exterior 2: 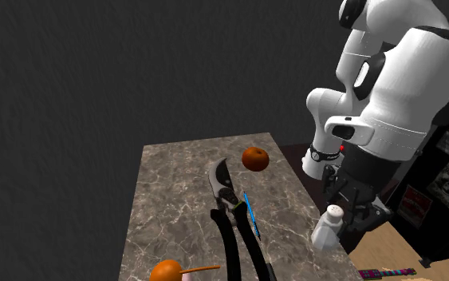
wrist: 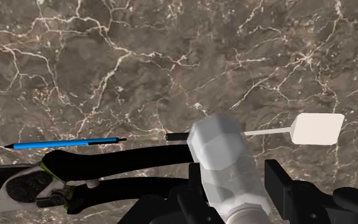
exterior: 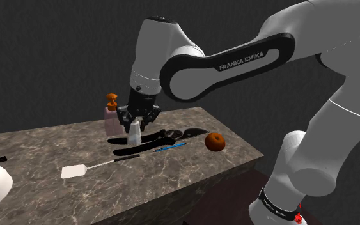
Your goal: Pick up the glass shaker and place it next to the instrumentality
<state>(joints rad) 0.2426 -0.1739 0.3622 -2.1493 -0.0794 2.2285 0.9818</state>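
Claw (exterior: pixel 135 124): clamped on pale shaker (exterior: pixel 134 134), held over table (exterior: pixel 57 150).
Arm: elbow high, wrist pointing straight down.
Beneath claw: black-handled shears (wrist: pixel 95 167), blue pen (wrist: pixel 66 144), white spatula (wrist: pixel 311 129).
Beside claw: soap dispenser (exterior: pixel 112 115).

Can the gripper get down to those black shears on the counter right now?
Probably yes, to reach them. The gripper hangs above the shears with only the held shaker between. But its fingers are clasped on the shaker, so it likely couldn't grasp them.
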